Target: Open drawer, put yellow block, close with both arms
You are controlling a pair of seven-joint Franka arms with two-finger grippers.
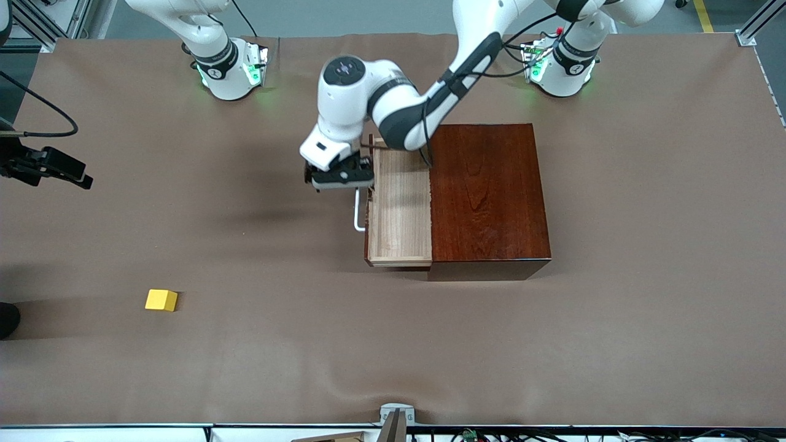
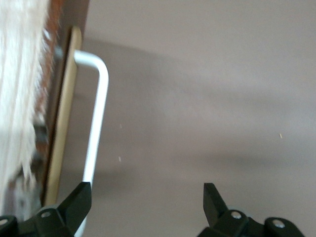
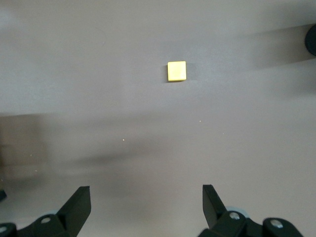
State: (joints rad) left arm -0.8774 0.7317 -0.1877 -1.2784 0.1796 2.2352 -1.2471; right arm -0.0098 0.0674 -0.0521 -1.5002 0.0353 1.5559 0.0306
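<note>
The dark-wood box (image 1: 488, 196) stands mid-table with its drawer (image 1: 400, 212) pulled out, the pale tray empty. The drawer's white handle (image 1: 358, 212) faces the right arm's end of the table and also shows in the left wrist view (image 2: 98, 113). My left gripper (image 1: 341, 175) is open and empty, just off the handle, over the table; in the left wrist view (image 2: 147, 190) one fingertip (image 2: 79, 197) is next to the handle's end. The yellow block (image 1: 161, 300) lies on the table nearer the front camera. My right gripper (image 1: 67, 172) is open and empty above the table, with the block (image 3: 177, 71) ahead of its fingers (image 3: 146, 192).
A brown mat (image 1: 393, 344) covers the table. The two arm bases (image 1: 230, 70) (image 1: 562, 67) stand along the edge farthest from the front camera. A dark object (image 1: 7, 319) sits at the table's edge beyond the block, toward the right arm's end.
</note>
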